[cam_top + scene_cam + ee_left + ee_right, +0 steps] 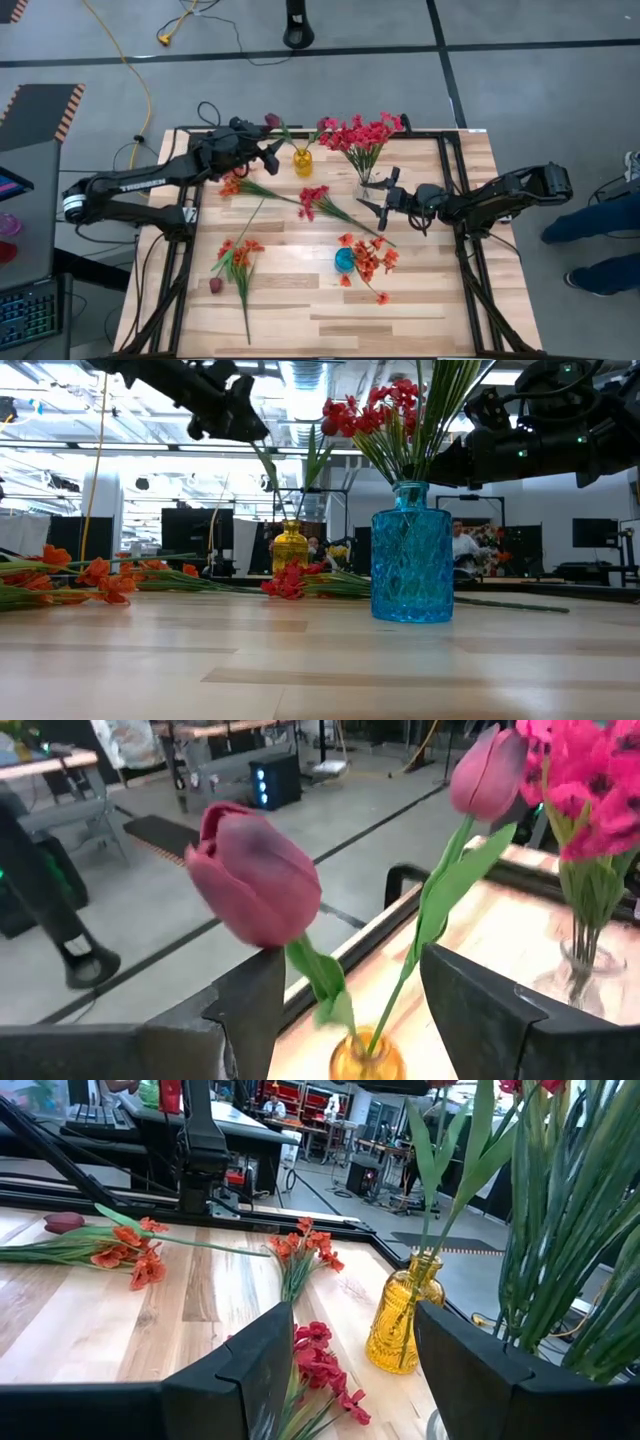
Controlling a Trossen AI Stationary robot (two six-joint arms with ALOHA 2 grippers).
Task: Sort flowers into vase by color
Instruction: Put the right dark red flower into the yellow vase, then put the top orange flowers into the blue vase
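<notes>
Maroon tulips [255, 880] in yellow vase [302, 161]

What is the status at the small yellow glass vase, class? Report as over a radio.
Left gripper open beside small yellow glass vase. Two maroon tulip buds in it. Right gripper open, waiting by clear vase. Nothing blocking.

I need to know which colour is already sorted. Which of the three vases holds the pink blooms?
The clear glass vase at the far edge, beside the right gripper. The yellow vase holds only maroon tulips; the blue vase holds none.

Yellow vase [400, 1320] (stems inside) beside flowers [318, 1365]
</notes>
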